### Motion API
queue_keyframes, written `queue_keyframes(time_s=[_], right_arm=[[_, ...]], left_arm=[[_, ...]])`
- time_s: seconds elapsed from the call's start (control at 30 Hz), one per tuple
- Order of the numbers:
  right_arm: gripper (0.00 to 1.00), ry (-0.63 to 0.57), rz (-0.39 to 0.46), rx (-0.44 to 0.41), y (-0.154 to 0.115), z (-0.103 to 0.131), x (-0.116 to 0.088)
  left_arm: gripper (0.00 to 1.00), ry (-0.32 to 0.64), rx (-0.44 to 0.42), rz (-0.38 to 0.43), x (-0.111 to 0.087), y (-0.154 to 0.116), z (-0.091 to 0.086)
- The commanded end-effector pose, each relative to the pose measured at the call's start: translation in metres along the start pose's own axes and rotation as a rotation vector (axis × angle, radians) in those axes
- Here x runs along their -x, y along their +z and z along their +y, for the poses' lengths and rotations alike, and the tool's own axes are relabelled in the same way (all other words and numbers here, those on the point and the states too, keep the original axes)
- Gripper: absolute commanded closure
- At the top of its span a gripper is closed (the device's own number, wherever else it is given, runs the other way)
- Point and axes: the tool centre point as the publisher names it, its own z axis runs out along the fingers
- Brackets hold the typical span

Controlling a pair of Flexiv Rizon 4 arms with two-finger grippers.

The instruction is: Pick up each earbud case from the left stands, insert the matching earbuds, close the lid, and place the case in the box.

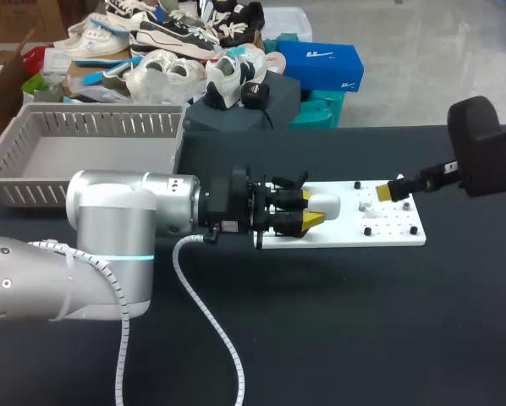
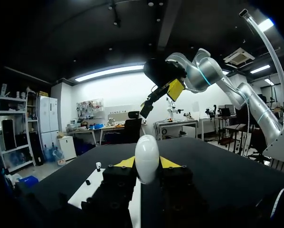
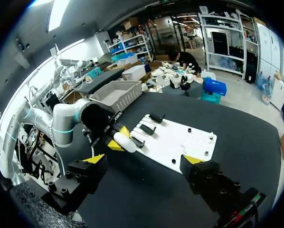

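Note:
A closed white earbud case (image 1: 325,205) is held just above the left part of the white board (image 1: 388,235), with my left gripper (image 1: 312,211) shut on it from two sides. In the left wrist view the case (image 2: 146,159) stands upright between the yellow fingertips (image 2: 125,162). My right gripper (image 1: 390,190) hangs open over the board's far right part, holding nothing. From the right wrist view, the case (image 3: 125,141) lies ahead of the wide-open right gripper (image 3: 144,159), beside the black stands (image 3: 149,124) on the board (image 3: 184,142).
A grey slatted basket (image 1: 92,152) stands at the back left of the black table. Small black pegs (image 1: 368,230) and small white pieces (image 1: 365,204) dot the board's right half. The left arm's white cable (image 1: 219,330) trails over the table's front.

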Motion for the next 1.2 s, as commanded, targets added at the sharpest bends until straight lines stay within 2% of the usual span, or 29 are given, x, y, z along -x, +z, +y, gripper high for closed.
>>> queue_keyframes(time_s=[0.03,0.3,0.7,1.2], right_arm=[[0.00,0.005,-0.004,-0.003,0.008,0.015,-0.006],[0.00,0.025,0.050,-0.027,0.033,0.023,-0.016],[0.00,0.035,0.096,-0.024,0.066,0.027,-0.015],[0.00,0.051,0.133,-0.022,0.084,0.023,-0.015]], left_arm=[[1.00,0.000,-0.005,-0.002,-0.001,0.000,0.002],[1.00,0.000,-0.005,-0.002,-0.001,0.000,0.002],[1.00,0.000,-0.005,-0.002,-0.001,0.000,0.002],[1.00,0.000,-0.005,-0.002,-0.001,0.000,0.002]])
